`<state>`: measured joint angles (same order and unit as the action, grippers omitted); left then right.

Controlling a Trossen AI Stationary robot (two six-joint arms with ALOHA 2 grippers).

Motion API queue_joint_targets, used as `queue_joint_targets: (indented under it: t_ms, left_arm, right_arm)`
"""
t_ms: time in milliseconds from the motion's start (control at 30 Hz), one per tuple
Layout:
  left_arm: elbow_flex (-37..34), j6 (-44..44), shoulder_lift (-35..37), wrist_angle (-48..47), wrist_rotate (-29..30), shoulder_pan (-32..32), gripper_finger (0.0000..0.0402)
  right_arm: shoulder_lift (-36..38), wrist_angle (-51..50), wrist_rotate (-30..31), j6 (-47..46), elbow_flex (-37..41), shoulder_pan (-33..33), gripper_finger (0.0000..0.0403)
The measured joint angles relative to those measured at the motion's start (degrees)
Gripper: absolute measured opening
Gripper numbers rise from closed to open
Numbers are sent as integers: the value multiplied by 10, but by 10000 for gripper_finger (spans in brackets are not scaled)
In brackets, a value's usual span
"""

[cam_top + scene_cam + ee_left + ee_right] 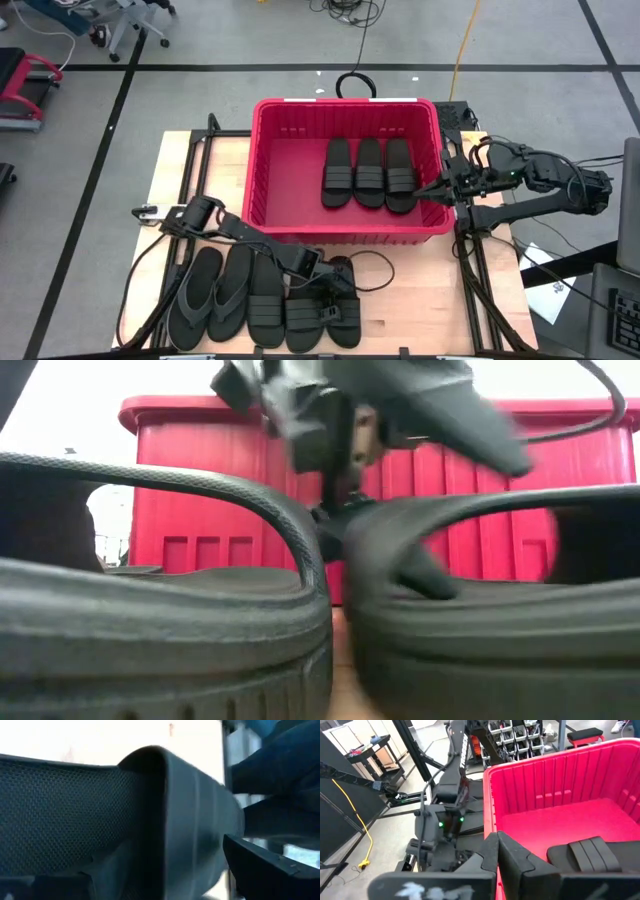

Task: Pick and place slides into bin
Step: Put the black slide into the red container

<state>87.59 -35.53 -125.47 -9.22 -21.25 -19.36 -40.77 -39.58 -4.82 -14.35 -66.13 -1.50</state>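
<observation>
Here the left jaws (325,292) are spread wide and lowered over the row of slides (265,300) on the tabletop (420,300), directly above the two ribbed-strap sandals at the row's right end. In the low view, the fingers straddle the right-hand slide's strap, one above it and one in the opening under it; no grip on the strap is visible. Three more sandals, two of them thong-strapped, lie to the left of these jaws. The bin (270,225) stands just beyond the jaws, its near wall close to the arm. Three ribbed-strap slides (368,172) lie side by side inside it. The right jaws (436,188) are clenched and empty, positioned at the bin's right rim, with the three binned sandals just beside them.
</observation>
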Motion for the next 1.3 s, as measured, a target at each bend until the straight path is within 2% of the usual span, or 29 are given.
queue_joint_targets:
  t_ms: [100, 200, 267, 433, 467, 700, 767, 867, 1000, 1167, 1300]
  left_arm:
    - [1, -8, -10, 25, 1, 0, 303]
    - [1, -3, -13, 39, 2, -2, 259]
    - [1, -1, -13, 40, 1, -2, 209]
    - [0, 29, -13, 54, -23, -7, 38]
    - [0, 31, -13, 61, -25, -9, 22]
    - [-2, 39, 40, 77, -21, -34, 6]
    - [-1, 48, 67, 64, 2, -43, 5]
    - [-1, 69, 118, 19, 31, -58, 6]
    - [-1, 49, 207, -9, 62, -75, 4]
    - [0, 40, 312, -5, 166, -93, 3]
    - [0, 85, 404, 1, 269, -90, 2]
  right_arm:
    - [0, -2, 0, 0, 0, 0, 0]
    - [0, -3, 0, 0, 0, 0, 0]
    - [0, -5, 0, 0, 0, 0, 0]
    - [0, -6, 0, 1, 0, 0, 0]
    - [0, -6, 0, 2, 0, 0, 0]
    - [0, -6, 0, 5, 0, 0, 0]
    - [0, -6, 0, 7, 0, 0, 0]
    - [0, -7, 0, 8, 0, 0, 0]
    - [0, -9, 0, 25, 0, 0, 0]
    - [0, -10, 1, 31, 0, 0, 0]
    - [0, -10, 2, 38, 0, 0, 0]
